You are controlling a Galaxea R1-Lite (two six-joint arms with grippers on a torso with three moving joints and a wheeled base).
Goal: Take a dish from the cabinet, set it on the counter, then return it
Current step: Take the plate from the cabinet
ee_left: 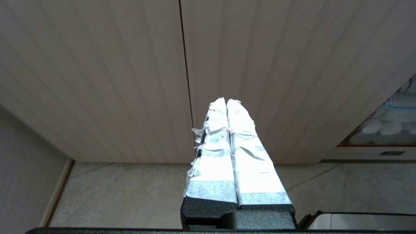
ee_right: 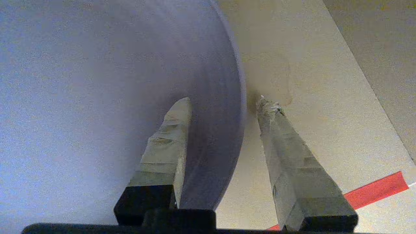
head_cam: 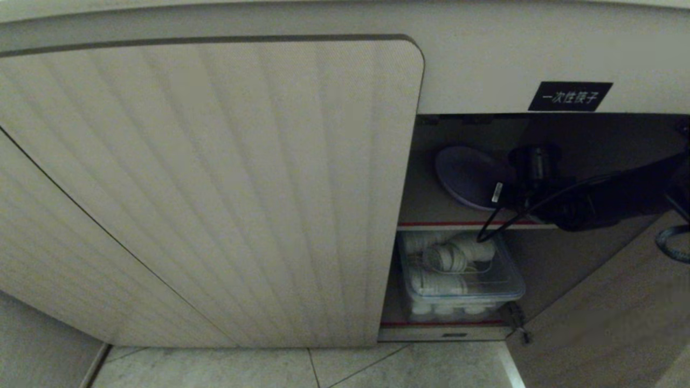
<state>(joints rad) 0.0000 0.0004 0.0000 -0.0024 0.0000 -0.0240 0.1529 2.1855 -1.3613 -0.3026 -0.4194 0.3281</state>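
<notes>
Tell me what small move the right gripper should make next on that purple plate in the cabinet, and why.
Probably close further on the rim. The right gripper is open, its fingers straddling the edge of the dish on the upper shelf of the cabinet, one over the plate face, the other beyond its rim, with a gap showing. The left gripper is shut, parked by the door.

Dish (head_cam: 463, 175): right portion hidden behind the right gripper (head_cam: 531, 178) and its cable; in the right wrist view the plate runs off the frame. Contact between fingers (ee_right: 169, 143) and rim cannot be told. Clear bin (head_cam: 512, 283): left side just clear of the cabinet door (head_cam: 215, 188); white contents indistinct
</notes>
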